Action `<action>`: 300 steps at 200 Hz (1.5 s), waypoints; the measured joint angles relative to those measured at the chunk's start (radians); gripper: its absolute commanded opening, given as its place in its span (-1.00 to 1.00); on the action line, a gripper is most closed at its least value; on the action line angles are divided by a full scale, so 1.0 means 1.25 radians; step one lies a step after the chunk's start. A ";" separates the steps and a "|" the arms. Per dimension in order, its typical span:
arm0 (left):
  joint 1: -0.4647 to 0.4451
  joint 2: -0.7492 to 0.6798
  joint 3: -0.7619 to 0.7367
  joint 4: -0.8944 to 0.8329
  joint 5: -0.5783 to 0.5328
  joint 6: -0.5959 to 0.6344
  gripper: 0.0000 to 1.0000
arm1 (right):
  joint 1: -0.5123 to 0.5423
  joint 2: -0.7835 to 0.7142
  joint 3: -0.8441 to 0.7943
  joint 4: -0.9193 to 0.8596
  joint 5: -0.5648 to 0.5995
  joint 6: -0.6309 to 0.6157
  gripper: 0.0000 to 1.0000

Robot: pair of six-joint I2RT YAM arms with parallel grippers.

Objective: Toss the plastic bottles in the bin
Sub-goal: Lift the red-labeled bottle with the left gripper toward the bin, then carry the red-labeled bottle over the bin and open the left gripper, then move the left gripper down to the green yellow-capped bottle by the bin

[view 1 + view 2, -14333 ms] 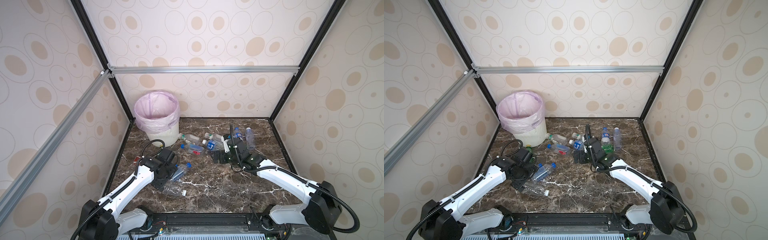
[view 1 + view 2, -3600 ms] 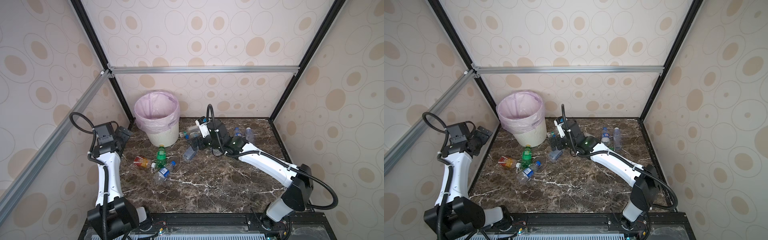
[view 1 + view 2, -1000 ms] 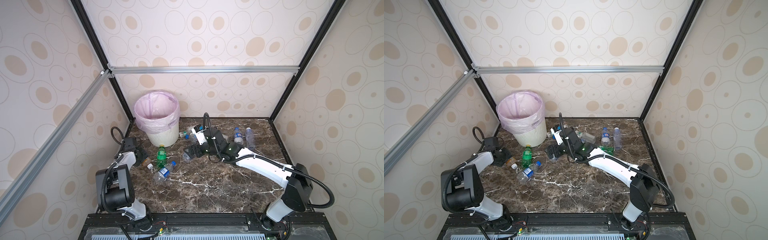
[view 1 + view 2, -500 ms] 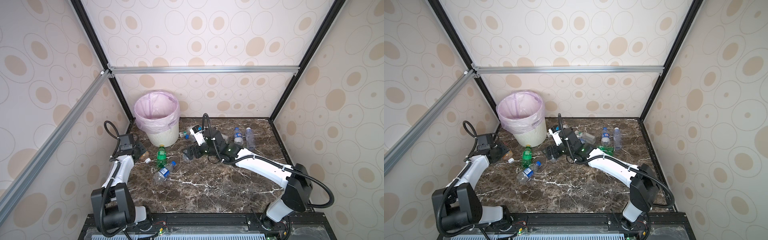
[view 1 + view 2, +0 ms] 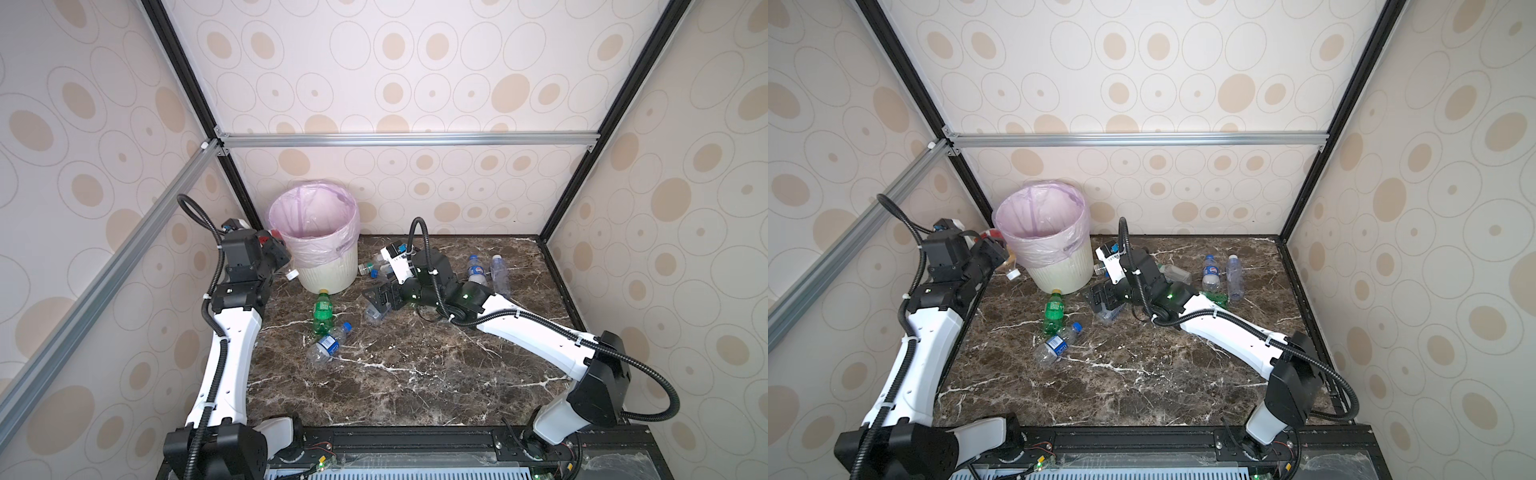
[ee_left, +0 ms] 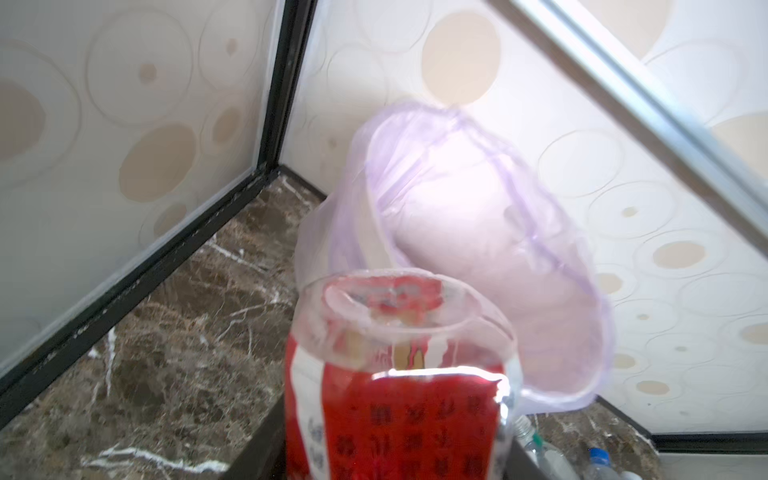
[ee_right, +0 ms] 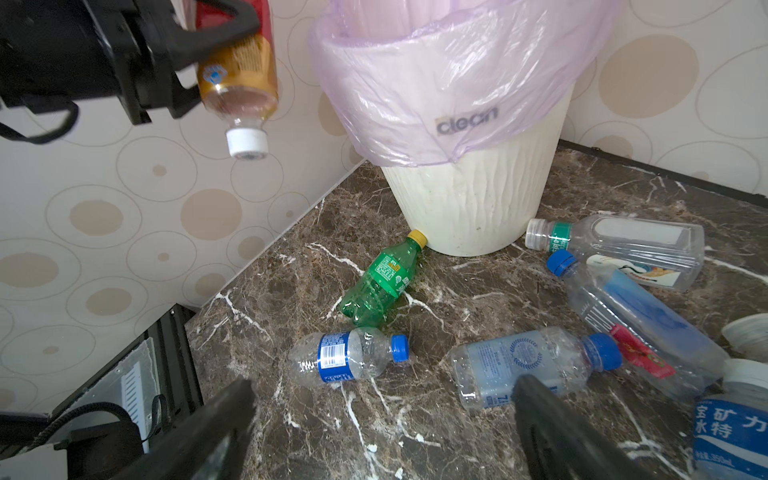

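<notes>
An empty bottle with a red and amber label hangs cap-down just beside the bin, outside its rim and clear of the marble tabletop. The left gripper has its jaws closed tight on the bottle's body. The left wrist view looks past the bottle's upturned base into the bin's mouth, which is lined with a pink bag folded over the rim.

At the bin's foot a green bottle lies on its side, its yellow cap touching the ribbed cream wall. A clear blue-labelled bottle lies just beyond it, farther from the bin.

The right gripper hovers low near the bin, on the side away from the left arm. Its jaws are spread wide and hold nothing. A clear blue-capped bottle lies on the tabletop below it, with one finger crossing in front of it in the right wrist view.

More clear bottles, among them a green-banded bottle, lie jumbled near the bin's base on that same side. Two bottles lie well apart from the bin, close together.
</notes>
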State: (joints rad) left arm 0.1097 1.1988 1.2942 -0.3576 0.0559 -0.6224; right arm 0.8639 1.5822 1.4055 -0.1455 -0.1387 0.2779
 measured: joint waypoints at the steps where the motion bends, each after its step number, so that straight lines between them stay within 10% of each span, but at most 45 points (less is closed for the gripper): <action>1: -0.001 0.000 0.006 0.001 0.000 0.000 0.04 | 0.000 -0.001 0.000 0.000 0.000 0.000 1.00; 102: -0.095 0.120 0.441 0.020 -0.028 0.014 0.05 | 0.000 -0.024 0.001 -0.009 0.022 -0.003 1.00; 144: -0.122 0.184 0.449 0.051 -0.018 0.026 0.20 | 0.000 -0.027 0.001 -0.010 0.028 -0.002 0.99; 206: -0.140 0.422 0.516 -0.073 0.001 0.083 0.98 | 0.000 -0.031 0.001 -0.023 0.037 -0.003 0.99; 300: -0.229 0.383 0.580 -0.135 -0.110 0.217 0.98 | 0.000 -0.037 -0.002 -0.024 0.046 0.009 1.00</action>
State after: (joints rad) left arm -0.1764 1.6775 2.0190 -0.5262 -0.0814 -0.3508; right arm 0.8642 1.5364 1.4025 -0.1757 -0.0807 0.2897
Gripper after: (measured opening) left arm 0.990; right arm 0.997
